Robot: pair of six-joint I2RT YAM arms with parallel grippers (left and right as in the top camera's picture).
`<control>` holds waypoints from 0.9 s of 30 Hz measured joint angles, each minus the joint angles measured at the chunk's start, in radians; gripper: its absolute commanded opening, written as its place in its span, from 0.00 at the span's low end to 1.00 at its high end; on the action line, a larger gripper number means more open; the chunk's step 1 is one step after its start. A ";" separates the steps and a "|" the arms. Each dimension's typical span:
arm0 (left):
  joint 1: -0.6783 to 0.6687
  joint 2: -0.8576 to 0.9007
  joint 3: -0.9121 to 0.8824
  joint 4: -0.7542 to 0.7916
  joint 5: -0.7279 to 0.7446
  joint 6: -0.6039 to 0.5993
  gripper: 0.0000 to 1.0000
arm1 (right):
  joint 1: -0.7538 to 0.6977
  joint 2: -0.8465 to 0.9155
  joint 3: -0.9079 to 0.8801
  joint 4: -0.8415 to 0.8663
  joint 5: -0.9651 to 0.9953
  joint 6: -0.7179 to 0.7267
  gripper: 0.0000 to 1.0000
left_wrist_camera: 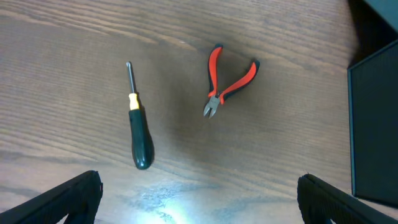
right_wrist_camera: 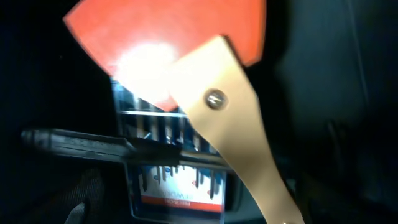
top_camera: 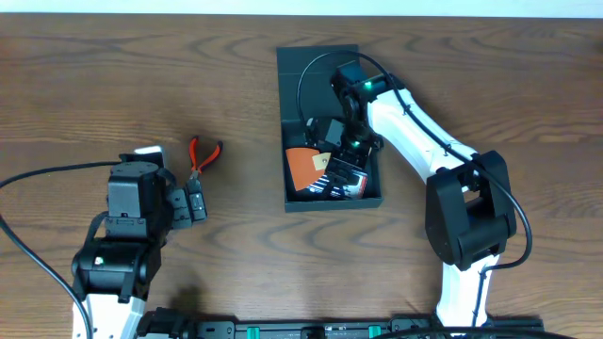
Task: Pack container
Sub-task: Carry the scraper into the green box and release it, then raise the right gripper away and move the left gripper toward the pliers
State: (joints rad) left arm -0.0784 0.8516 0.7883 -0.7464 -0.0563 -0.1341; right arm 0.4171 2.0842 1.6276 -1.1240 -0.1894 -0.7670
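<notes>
1. While the right gripper [top_camera: 332, 141] hangs low inside the container [top_camera: 334, 203], packing looks to be in its middle stage. An orange-bladed scraper [top_camera: 303, 165] and a case of drill bits [top_camera: 344, 184] lie in the container. Red-handled cutters [top_camera: 204, 153] lie on the table well to the container's left.
2. The container sits near the middle of the table with its flap lid folded back on the far side and its mouth facing up.
3. From the right wrist view the scraper's tan handle runs down toward the camera across the bit case [right_wrist_camera: 180, 186]. The fingers are lost in shadow, but this claw is wide open and does not grip the handle.
4. The right arm reaches from the near edge up and over the container's right wall, with its wrist bent down into the box.
5. The left gripper [left_wrist_camera: 199, 182] hovers left of the container above bare wood, its jaws spread wide and holding nothing. Its camera shows a black-handled screwdriver [left_wrist_camera: 138, 134] and the cutters side by side, apart from each other.
6. Next, I judge, the left claw must descend on one of these tools. It should close across the handle, lift clear and carry it rightward over the container's left wall. The right arm should be out of the box first, or the two could collide.
</notes>
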 measured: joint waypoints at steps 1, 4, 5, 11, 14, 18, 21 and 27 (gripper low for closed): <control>0.000 0.000 0.011 -0.020 0.000 0.000 0.98 | 0.000 0.000 0.013 -0.007 0.014 0.025 0.99; 0.000 0.002 0.073 -0.080 0.000 0.000 0.99 | -0.001 0.002 0.103 -0.055 0.051 0.095 0.99; 0.000 0.004 0.105 -0.098 0.000 0.000 0.99 | -0.001 0.002 0.156 -0.075 0.059 0.119 0.99; 0.000 0.082 0.358 -0.253 0.000 0.011 0.98 | -0.018 -0.014 0.440 -0.103 0.094 0.280 0.99; 0.000 0.174 0.489 -0.321 0.001 0.044 0.98 | -0.067 -0.043 0.552 -0.103 0.120 0.412 0.99; 0.000 0.357 0.641 -0.352 0.020 0.136 0.98 | -0.196 -0.116 0.632 -0.107 0.138 0.589 0.99; 0.000 0.510 0.697 -0.338 0.029 0.209 0.99 | -0.307 -0.157 0.649 -0.153 0.144 0.661 0.99; 0.034 0.776 0.706 -0.237 0.043 0.298 0.98 | -0.443 -0.159 0.645 -0.269 0.145 0.716 0.99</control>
State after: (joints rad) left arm -0.0441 1.6279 1.4944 -0.9836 -0.0135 0.1642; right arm -0.0257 1.9247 2.2723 -1.3930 -0.0444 -0.0505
